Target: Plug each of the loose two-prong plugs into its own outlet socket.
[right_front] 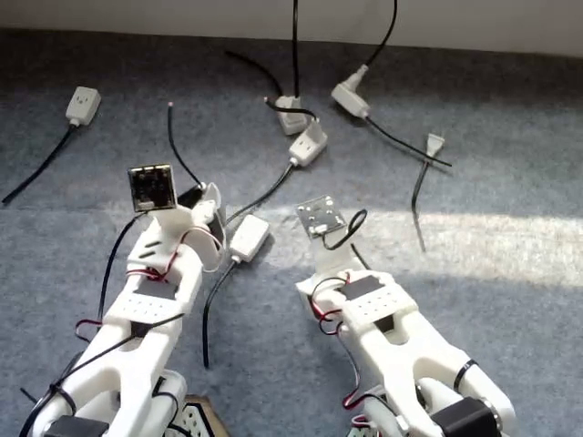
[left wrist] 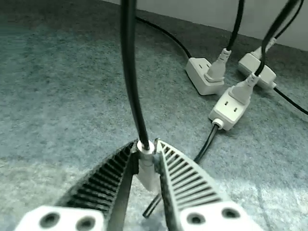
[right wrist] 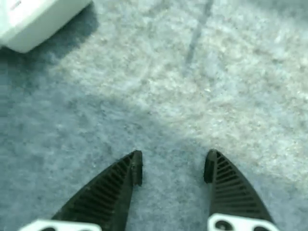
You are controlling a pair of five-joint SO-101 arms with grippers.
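My left gripper (left wrist: 147, 147) is shut on a white two-prong plug (left wrist: 146, 168), whose black cord (left wrist: 130, 72) rises away from the jaws. In the high view that gripper (right_front: 208, 208) is just left of a free white outlet socket (right_front: 247, 238) on the carpet. My right gripper (right wrist: 172, 166) is open above bare carpet, and a corner of a white socket (right wrist: 33, 19) lies beyond it. Another loose plug (right_front: 434, 143) lies at the far right on its black cord. A further free outlet (right_front: 82, 105) sits at the far left.
Two white outlets (left wrist: 204, 77) (left wrist: 230, 108) with plugs seated in them lie ahead of the left gripper, and a third (left wrist: 257, 67) lies behind them. Black cords cross the grey carpet (right_front: 510, 273) around them. The right arm (right_front: 373, 314) stands at the lower middle.
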